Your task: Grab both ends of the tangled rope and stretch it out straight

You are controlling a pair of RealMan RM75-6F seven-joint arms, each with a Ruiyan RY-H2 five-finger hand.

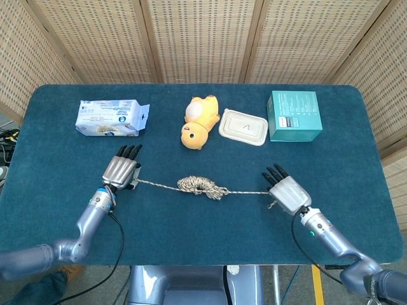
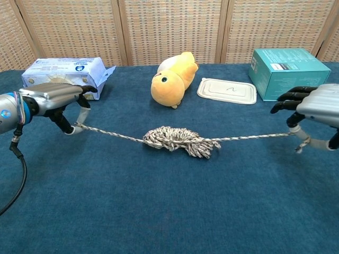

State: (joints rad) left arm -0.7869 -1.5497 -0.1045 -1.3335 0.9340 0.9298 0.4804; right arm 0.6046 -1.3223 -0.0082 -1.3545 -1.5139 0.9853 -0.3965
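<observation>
Left hand [image 1: 121,172] pinches one end of the rope [image 1: 202,186] between thumb and a finger, other fingers stretched forward, toward the left edge of the worktop [image 1: 57,146]. Right hand [image 1: 287,192] pinches the other end the same way, toward the right edge, a short tail of rope hanging below it in the chest view. Rope runs in a near-straight line between the two hands (slight sag toward the middle), with a tangled clump at mid-span, resting on the worktop near the front-center. Strands either side of the clump look taut.

Along the back edge: white tissue pack [image 1: 111,117] toward the back left corner, yellow plush duck [image 1: 200,121] at the center, cream lidded container [image 1: 243,127] just beside it, teal box [image 1: 294,115] toward the back right. All well apart from the rope. Woven screen panels [image 1: 203,38] stand behind the worktop.
</observation>
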